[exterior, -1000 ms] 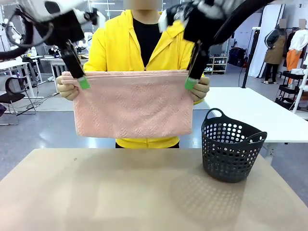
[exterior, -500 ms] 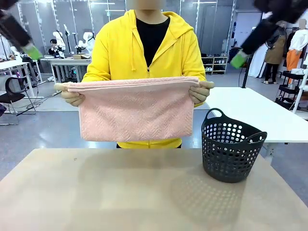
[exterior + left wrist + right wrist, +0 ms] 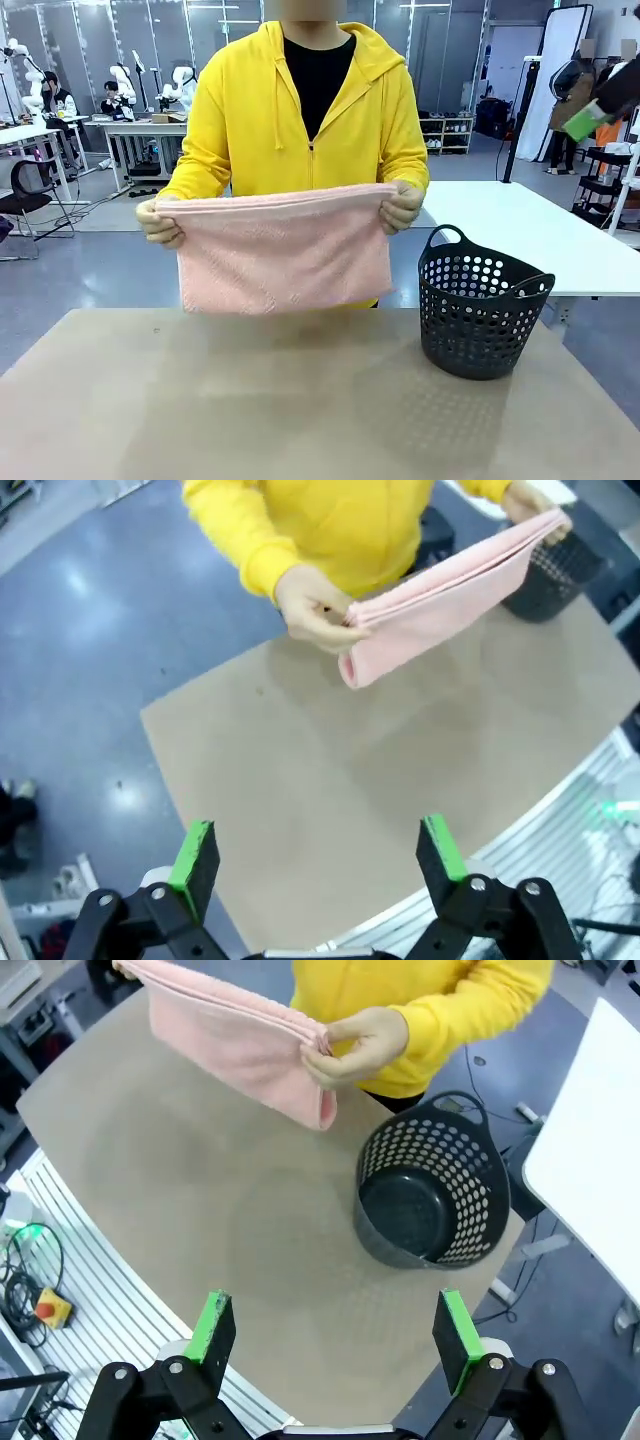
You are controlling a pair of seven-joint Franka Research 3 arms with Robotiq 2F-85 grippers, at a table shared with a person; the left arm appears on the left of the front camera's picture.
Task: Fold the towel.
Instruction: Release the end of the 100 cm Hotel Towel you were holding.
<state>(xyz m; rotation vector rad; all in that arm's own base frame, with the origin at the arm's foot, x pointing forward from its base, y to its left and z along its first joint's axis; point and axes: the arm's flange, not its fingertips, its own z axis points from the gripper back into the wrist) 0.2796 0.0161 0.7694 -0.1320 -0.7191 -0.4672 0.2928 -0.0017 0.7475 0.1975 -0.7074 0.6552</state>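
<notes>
The person across the table holds the towel point(image 3: 285, 255), a salmon-pink cloth folded double, by its two top corners, and it hangs just above the table's far edge. In the left wrist view my left gripper point(image 3: 318, 855) is open and empty, high over the table, with the towel point(image 3: 440, 600) far below it. My right gripper point(image 3: 333, 1338) is also open and empty, high above the table's right side, and the towel point(image 3: 235, 1045) is well beyond it. One of its green pads point(image 3: 588, 118) shows blurred at the upper right of the front view.
A dark perforated basket point(image 3: 480, 310) point(image 3: 430, 1195) stands empty on the right of the tan table point(image 3: 300, 400); it also shows below the right gripper. The person's hands point(image 3: 400, 210) pinch the towel's corners. A white table point(image 3: 530, 235) stands behind on the right.
Both grippers have left the towel's top corners and swung up and outward. The person has lowered the towel a little toward the table.
</notes>
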